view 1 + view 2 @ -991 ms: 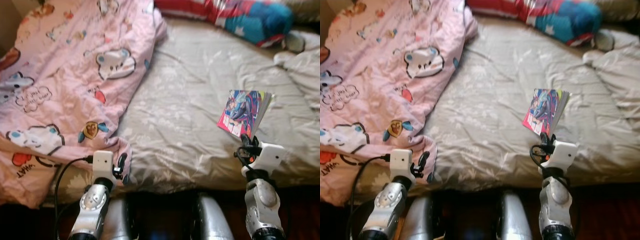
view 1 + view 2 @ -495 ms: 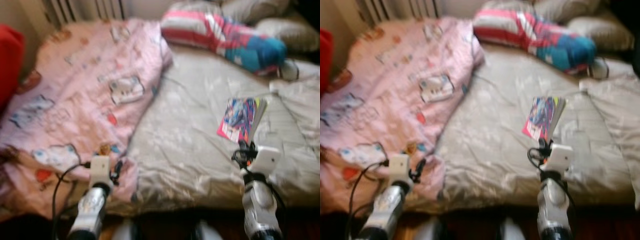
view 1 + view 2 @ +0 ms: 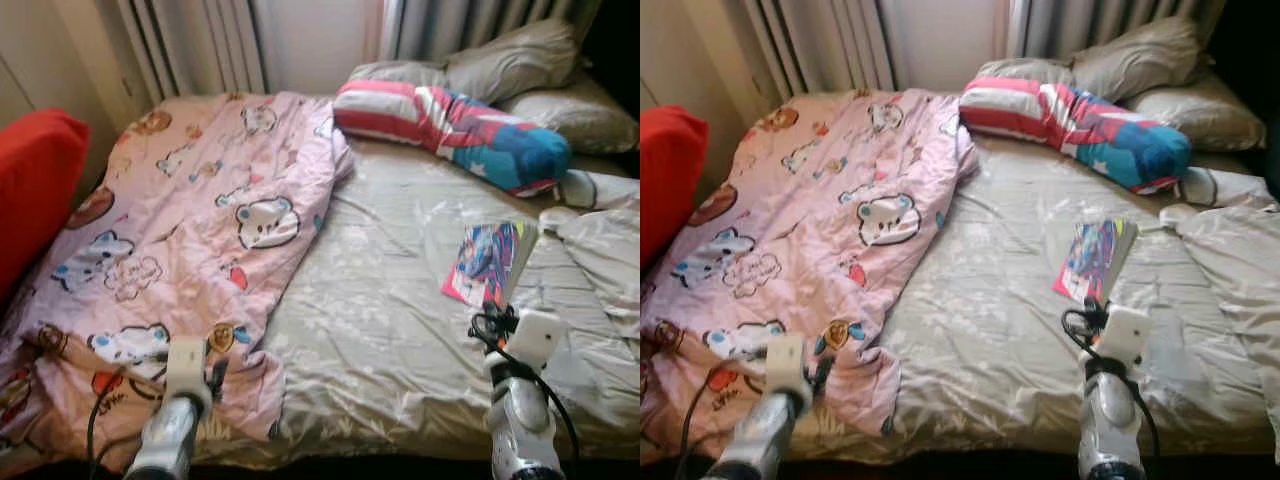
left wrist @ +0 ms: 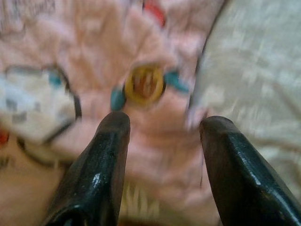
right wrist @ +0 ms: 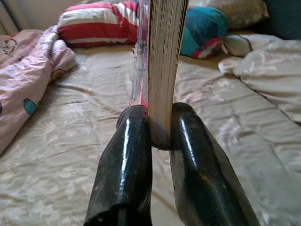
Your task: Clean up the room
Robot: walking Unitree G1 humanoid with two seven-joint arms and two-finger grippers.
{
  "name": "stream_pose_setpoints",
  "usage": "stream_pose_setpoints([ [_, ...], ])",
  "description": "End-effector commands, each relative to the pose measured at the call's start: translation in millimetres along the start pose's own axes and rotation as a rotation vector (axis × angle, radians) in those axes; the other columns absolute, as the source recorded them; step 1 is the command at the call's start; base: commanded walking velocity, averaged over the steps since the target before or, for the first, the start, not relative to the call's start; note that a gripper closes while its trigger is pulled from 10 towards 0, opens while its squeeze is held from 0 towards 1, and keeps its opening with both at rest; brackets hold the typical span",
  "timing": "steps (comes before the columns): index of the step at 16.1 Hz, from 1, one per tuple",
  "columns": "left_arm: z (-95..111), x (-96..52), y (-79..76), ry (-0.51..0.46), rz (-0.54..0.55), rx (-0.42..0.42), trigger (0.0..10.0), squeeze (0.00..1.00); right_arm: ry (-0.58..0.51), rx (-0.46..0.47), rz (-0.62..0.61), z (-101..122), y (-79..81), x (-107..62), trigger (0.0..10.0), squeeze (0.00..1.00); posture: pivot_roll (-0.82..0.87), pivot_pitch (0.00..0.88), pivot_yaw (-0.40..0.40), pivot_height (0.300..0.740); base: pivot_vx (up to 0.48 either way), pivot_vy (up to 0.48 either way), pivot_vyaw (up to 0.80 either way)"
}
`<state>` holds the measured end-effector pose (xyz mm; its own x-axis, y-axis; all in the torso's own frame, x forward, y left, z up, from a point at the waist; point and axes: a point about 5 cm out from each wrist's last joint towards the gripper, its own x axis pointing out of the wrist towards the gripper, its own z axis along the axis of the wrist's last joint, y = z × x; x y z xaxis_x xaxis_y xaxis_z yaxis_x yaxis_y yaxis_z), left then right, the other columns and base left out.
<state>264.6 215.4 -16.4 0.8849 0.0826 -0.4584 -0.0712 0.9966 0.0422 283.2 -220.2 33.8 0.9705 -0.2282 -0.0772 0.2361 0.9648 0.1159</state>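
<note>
My right gripper (image 3: 497, 305) is shut on the lower edge of a colourful comic book (image 3: 488, 262), holding it upright above the grey bedsheet (image 3: 390, 300). In the right wrist view the book's page edges (image 5: 164, 66) stand clamped between the two black fingers (image 5: 126, 155). My left gripper (image 4: 162, 125) is open with nothing in it, hovering over the near corner of the pink cartoon-print blanket (image 3: 190, 240); its wrist (image 3: 185, 365) shows at the lower left of the eye view.
A striped red, white and blue pillow (image 3: 450, 125) and grey pillows (image 3: 510, 65) lie at the head of the bed. A crumpled white sheet (image 3: 600, 240) is at the right. A red cushion (image 3: 30, 190) stands at the left, curtains (image 3: 200, 45) behind.
The camera has tilted up and back, so more of the bed, pillows and curtains shows. Both arms keep their pose; the right gripper still holds the book.
</note>
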Motion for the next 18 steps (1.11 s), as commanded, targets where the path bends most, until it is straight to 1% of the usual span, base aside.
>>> stream_pose_setpoints([
  [1, -28, -10.4, 9.3, 0.125, 0.037, 0.015, 10.0, 0.0, -0.011, 0.02, -0.019, -2, -2.4, -2.5, 10.0, 0.0, -0.04, 0.0, 0.014, 0.74, 0.0, 0.0, 0.0],
  [2, -32, -12.3, 10.5, 0.143, 0.045, 0.011, 10.0, 0.0, 0.0, 0.028, -0.025, -5, -2.7, -3.6, 10.0, 0.0, -0.04, 0.0, 0.014, 0.74, 0.0, 0.0, 0.0],
  [3, -41, -16.6, 13.2, 0.177, 0.064, 0.007, 10.0, 0.0, 0.022, 0.066, -0.051, -11, -4.2, -6.7, 10.0, 0.0, -0.03, 0.0, 0.017, 0.74, 0.0, 0.0, 0.0],
  [5, -50, -20.9, 16.2, 0.222, 0.079, -0.001, 10.0, 0.0, 0.051, 0.141, -0.084, -18, -4.0, -9.6, 10.0, 0.0, -0.04, 0.0, 0.017, 0.74, 0.0, 0.0, 0.0],
  [6, -53, -22.2, 16.3, 0.241, 0.077, 0.007, 10.0, 0.0, 0.06, 0.145, -0.08, -20, -2.4, -10.7, 10.0, 0.0, -0.03, 0.0, 0.014, 0.74, 0.0, 0.0, 0.0],
  [8, -56, -23.1, 13.2, 0.269, 0.062, 0.022, 10.0, 0.0, 0.062, 0.114, -0.049, -22, 1.4, -12.1, 10.0, 0.0, -0.04, 0.0, 0.012, 0.74, 0.0, 0.0, 0.0],
  [9, -57, -23.2, 11.0, 0.279, 0.056, 0.028, 10.0, 0.0, 0.059, 0.115, -0.052, -22, 0.3, -12.0, 10.0, 0.0, -0.05, 0.0, 0.015, 0.74, 0.0, 0.0, 0.0],
  [12, -54, -20.6, 5.8, 0.26, 0.044, 0.041, 10.0, 0.0, 0.029, 0.134, -0.075, -15, -5.6, -8.0, 10.0, 0.0, -0.05, 0.0, 0.016, 0.74, 0.0, 0.0, 0.0],
  [14, -54, -20.6, 5.2, 0.258, 0.048, 0.05, 10.0, 0.0, 0.021, 0.128, -0.071, -13, -5.3, -6.2, 10.0, 0.0, -0.05, 0.0, 0.016, 0.74, 0.0, 0.0, 0.0],
  [18, -58, -24.2, 8.9, 0.262, 0.055, 0.059, 10.0, 0.0, 0.024, 0.128, -0.071, -13, -3.7, -5.2, 10.0, 0.0, -0.04, 0.001, 0.023, 0.74, 0.0, -0.299, 0.0],
])
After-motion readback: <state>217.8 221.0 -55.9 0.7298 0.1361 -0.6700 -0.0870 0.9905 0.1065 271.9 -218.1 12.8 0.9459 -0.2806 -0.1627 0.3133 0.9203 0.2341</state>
